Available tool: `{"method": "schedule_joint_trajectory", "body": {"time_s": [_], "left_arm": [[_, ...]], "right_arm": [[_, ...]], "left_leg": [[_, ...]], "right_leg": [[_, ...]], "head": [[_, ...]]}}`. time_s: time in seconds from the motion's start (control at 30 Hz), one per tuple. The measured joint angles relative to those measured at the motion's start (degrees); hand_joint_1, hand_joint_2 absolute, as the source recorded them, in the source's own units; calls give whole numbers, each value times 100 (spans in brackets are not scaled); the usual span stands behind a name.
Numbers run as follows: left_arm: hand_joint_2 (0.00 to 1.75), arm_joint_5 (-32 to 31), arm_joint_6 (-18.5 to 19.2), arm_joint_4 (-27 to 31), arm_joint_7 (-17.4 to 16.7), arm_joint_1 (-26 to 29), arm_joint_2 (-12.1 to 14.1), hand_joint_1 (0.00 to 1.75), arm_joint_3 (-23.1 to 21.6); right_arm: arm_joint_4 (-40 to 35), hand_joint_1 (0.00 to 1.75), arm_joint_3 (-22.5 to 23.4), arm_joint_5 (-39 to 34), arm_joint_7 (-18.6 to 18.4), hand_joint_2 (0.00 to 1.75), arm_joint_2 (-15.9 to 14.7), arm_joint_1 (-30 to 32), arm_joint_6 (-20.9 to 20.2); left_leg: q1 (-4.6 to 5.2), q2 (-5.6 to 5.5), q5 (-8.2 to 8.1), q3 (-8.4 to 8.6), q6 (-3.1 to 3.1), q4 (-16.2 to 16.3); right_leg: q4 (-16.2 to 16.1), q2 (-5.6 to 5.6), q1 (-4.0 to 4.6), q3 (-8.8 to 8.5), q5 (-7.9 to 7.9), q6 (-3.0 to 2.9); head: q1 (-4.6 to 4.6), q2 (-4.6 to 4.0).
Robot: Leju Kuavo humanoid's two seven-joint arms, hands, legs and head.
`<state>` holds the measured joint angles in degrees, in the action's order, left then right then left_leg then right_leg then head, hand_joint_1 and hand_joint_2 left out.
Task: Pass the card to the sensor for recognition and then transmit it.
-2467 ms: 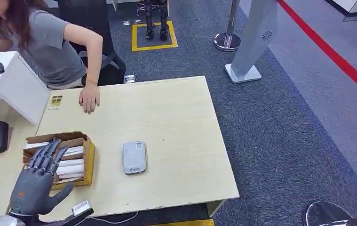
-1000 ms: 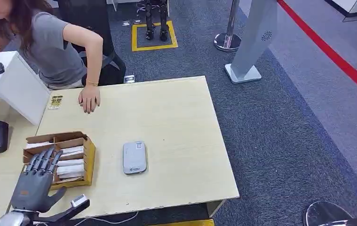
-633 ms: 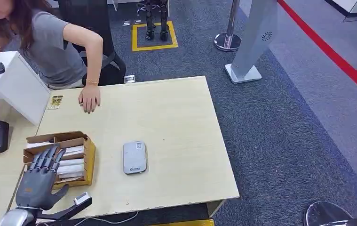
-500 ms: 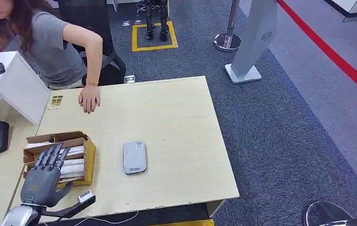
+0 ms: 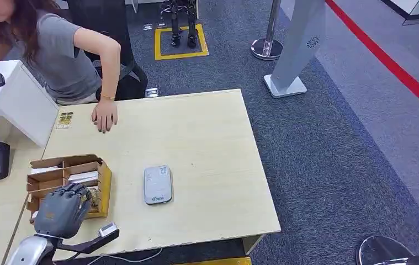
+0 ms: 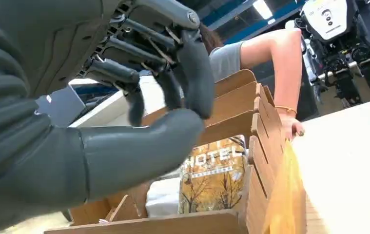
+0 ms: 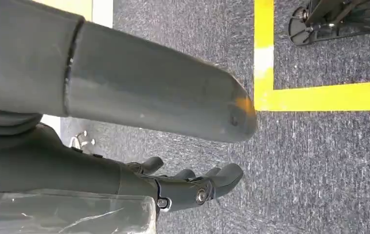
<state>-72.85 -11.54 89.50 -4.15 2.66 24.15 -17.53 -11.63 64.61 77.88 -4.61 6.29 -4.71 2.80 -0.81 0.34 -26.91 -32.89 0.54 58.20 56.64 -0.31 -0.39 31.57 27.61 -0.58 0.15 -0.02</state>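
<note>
Card (image 6: pixel 212 178) stands in the cardboard box (image 5: pixel 103 185) beside the sensor (image 5: pixel 158 184); left hand (image 5: pixel 63 208) curls over it, grip unclear; right hand (image 7: pixel 124 126) spread

The left hand (image 5: pixel 63 207) is covering the near compartments of the cardboard box (image 5: pixel 103 182), and a hotel card (image 6: pixel 214 180) under its curled fingers (image 6: pixel 192 73) is standing partly hidden by the thumb.

Bare tabletop (image 5: pixel 207 138) beyond sensor (image 5: pixel 158 184)
</note>
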Motion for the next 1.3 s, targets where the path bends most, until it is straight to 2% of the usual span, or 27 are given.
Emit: {"method": "schedule_joint_trajectory", "body": {"time_s": [0.43, 0.47, 0.5, 0.53, 0.67, 0.73, 0.8, 0.9, 0.97, 1.03, 1.1, 1.17, 1.3], "left_arm": [[175, 0, 31, -46, -83, -144, 0, 175, -13], [175, 0, 31, -57, -87, -165, -2, 166, -13], [175, 0, 31, -61, -90, -181, -2, 9, -13], [175, -2, 31, -66, -90, -191, -2, 0, -13], [175, -77, -90, -83, -94, -212, -26, 0, -13], [175, 110, -394, -76, 114, -211, -66, 0, -26], [175, 653, -617, 5, 512, -198, -125, 0, -50], [175, 2114, -636, 305, 1401, -143, -297, 0, -79], [175, 3447, -244, 547, 1940, -90, -428, 0, -83], [175, 4666, 368, 769, 2312, -34, -525, 0, -81], [175, 5415, 825, 938, 2501, 30, -597, 0, -76], [175, 5863, 1090, 1040, 2592, 97, -660, 0, -29], [175, 5984, 1215, 1154, 2647, 173, -761, 0, 63]], "right_arm": [[-4, 0, -33, 15, 0, 0, -13, -1, 90], [-4, 0, -35, 15, 0, 0, -13, -1, 90], [-4, 0, -35, 15, 0, 0, -13, -1, 90], [-4, 0, -37, 15, 0, 0, -15, -1, 90], [-4, 0, -39, 9, 0, 0, -17, -1, 87], [-4, 0, -37, 7, 0, 0, -20, 0, 83], [-4, 0, -39, 7, 2, 0, -24, -1, 81], [-4, 0, -44, 15, 31, 0, -28, -1, 66], [-4, 0, -48, 20, 63, 0, -28, 0, 66], [-4, 0, -50, 33, 92, 0, -31, 1, 63], [-4, 0, -59, 42, 101, 0, -31, 0, 63], [-4, 0, -72, 50, 101, 0, -33, 2, 59], [-4, 0, -81, 50, 101, 0, -46, -1, 57]], "left_leg": [[0, 0, 0, 0, 0, 0], [0, 0, 0, 0, 0, 0], [0, 0, 0, 0, 0, 0], [0, 0, 0, 0, 0, 0], [0, 0, 0, 1, 0, 0], [0, 0, 0, 0, 0, 0], [1, 0, 0, 0, 0, 0], [3, -1, 0, -1, -1, 0], [4, 0, -1, -1, -1, 1], [4, 0, -1, -1, -2, 1], [4, 0, -1, -1, -2, 1], [2, 0, -1, 0, -2, 1], [1, -1, -1, 0, -1, 0]], "right_leg": [[0, 0, 0, -1, 0, 0], [0, 0, 0, -1, 0, 0], [0, 0, 0, -1, 0, 0], [0, 0, 0, -1, 0, 0], [0, 1, 0, 0, 0, 0], [0, 1, 0, 0, 0, 0], [0, 1, 0, -1, 0, 0], [0, 0, 0, -2, 0, 0], [-1, 0, 0, -2, -1, 1], [-2, 0, -1, -2, -1, 1], [-2, 0, -1, -2, -1, 1], [-2, 0, -1, -2, -1, 1], [-1, -1, -1, -3, 0, 1]], "head": [[0, 0], [2, -2], [0, -2], [0, -2], [0, 0], [0, 0], [0, -2], [2, 0], [0, -2], [0, 0], [0, 0], [0, 0], [0, 0]]}}
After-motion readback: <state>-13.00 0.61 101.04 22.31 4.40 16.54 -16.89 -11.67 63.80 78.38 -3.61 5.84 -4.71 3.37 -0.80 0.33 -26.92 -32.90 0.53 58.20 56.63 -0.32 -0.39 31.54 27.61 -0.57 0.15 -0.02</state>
